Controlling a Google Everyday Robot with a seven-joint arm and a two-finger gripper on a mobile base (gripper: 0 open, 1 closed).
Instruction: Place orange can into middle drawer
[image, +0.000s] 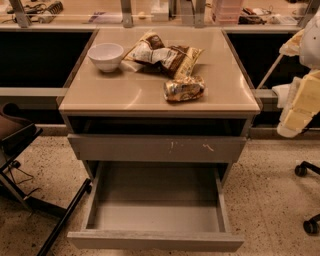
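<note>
One pincer (299, 107) shows only partly, cut off at the right edge beside the surface (125, 95); it is released. One orange can (184, 88) lies on its side on the surface, near two overlapping snack bags (162, 54) and one white bowl (105, 56). Below, the middle drawer (155, 212) stands open.

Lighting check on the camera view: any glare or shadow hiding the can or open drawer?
Camera view: warm, dim light. Soft sheen on the tabletop left of the orange can, which reads fine. Shadow darkens the back of the middle drawer. The pincer sits pale at the right edge.
</note>
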